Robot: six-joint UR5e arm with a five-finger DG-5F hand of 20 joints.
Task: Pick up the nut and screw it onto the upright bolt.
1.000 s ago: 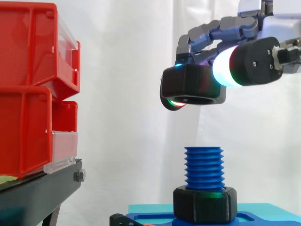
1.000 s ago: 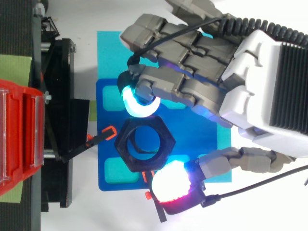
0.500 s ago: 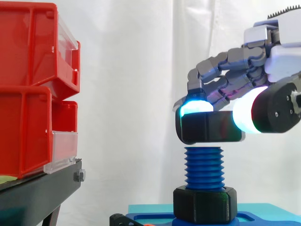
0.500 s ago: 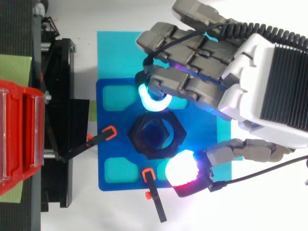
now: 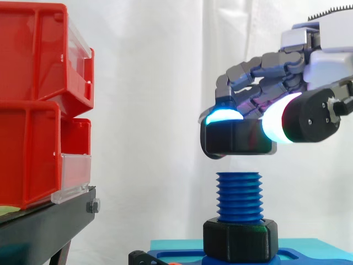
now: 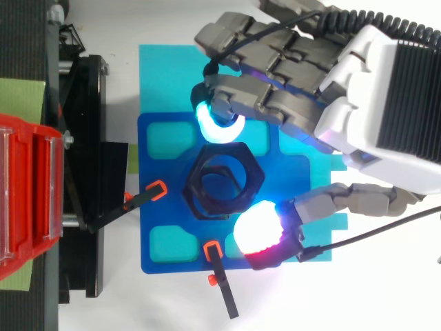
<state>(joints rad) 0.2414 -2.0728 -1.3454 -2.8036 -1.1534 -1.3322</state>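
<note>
The hand (image 5: 278,69) comes in from the right and grips a black hexagonal nut (image 5: 237,141), pinching it between a fingertip pad (image 5: 223,116) glowing cyan on the nut's left end and the thumb's pad (image 5: 274,122) glowing white on its right end. The other fingers are curled above the nut. The nut hangs about level in the air, directly above the upright blue bolt (image 5: 239,196), with a clear gap of white curtain (image 5: 154,83) showing between its underside and the top of the threads, so it does not touch the bolt. From above, the nut (image 6: 194,185) lies over the middle of a dark blue fixture plate (image 6: 148,162), and blue shows through its hole. The cyan pad (image 6: 219,129) is on one flat of the nut and the thumb pad (image 6: 258,233), white shading to red, on the opposite one. A second black nut (image 5: 239,238) sits low on the bolt, resting on the fixture. The plate lies on a lighter cyan mat (image 6: 158,76), and two black clamps with orange tips (image 6: 157,189) reach onto the plate near the bolt. Well to the left, stacked red bins (image 5: 33,105) stand on a black stand (image 5: 44,226).
</note>
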